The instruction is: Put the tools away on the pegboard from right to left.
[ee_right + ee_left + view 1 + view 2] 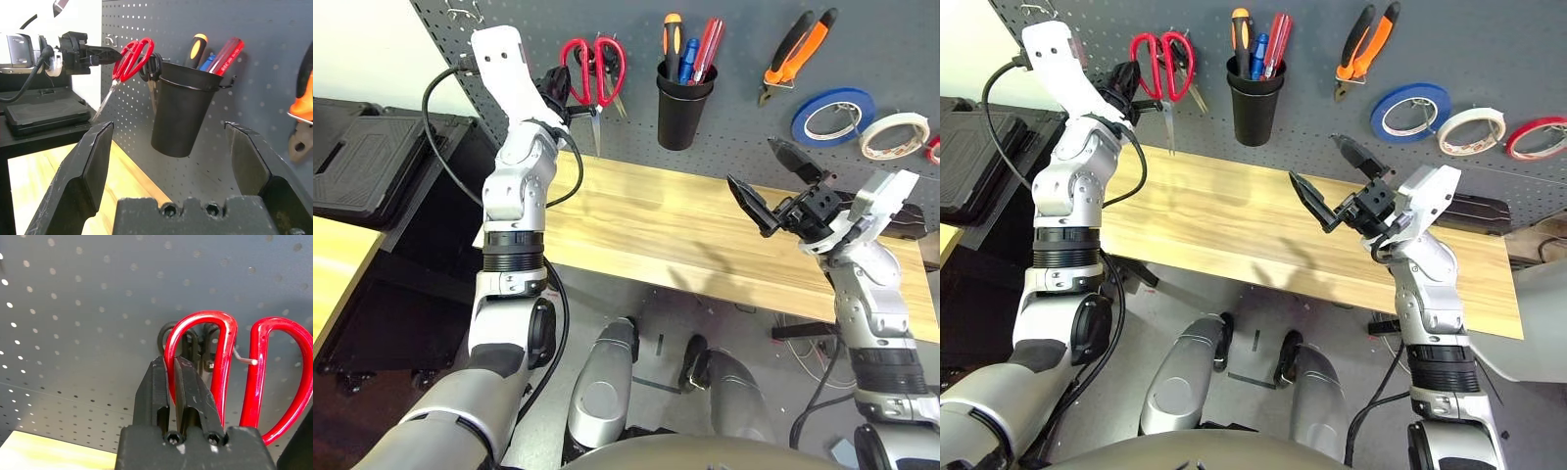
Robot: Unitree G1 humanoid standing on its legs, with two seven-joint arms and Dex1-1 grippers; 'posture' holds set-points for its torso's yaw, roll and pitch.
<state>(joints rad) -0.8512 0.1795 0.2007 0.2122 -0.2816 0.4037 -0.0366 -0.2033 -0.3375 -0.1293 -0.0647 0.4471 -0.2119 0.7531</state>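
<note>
The left gripper [558, 90] is closed on the near red loop of the red-handled scissors [595, 70], and it holds them up against the pegboard [734, 29] near its left part. In the left wrist view the two black fingers [188, 387] pinch this loop, and a thin metal hook [244, 360] shows between the handle loops, so the scissors do not seem to hang on it yet. Their long axis runs down, handles up and blades pointing to the bench top [656, 215]. A pair of black-handled scissors [188, 340] hangs just behind on the same place. I judge that the coming move is to bring the scissors onto the hook, then let go and pull straight back from the board; the fingers must leave the loop without dragging it off the hook. To the right along the board stand the black cup [683, 103] with the screwdrivers [673, 44], then the pliers [798, 54], then the blue tape roll [832, 116] and the cream-white tape roll [895, 134]. The right gripper [781, 186] waits wide open and empty over the right part of the bench top, well apart from the scissors.
</note>
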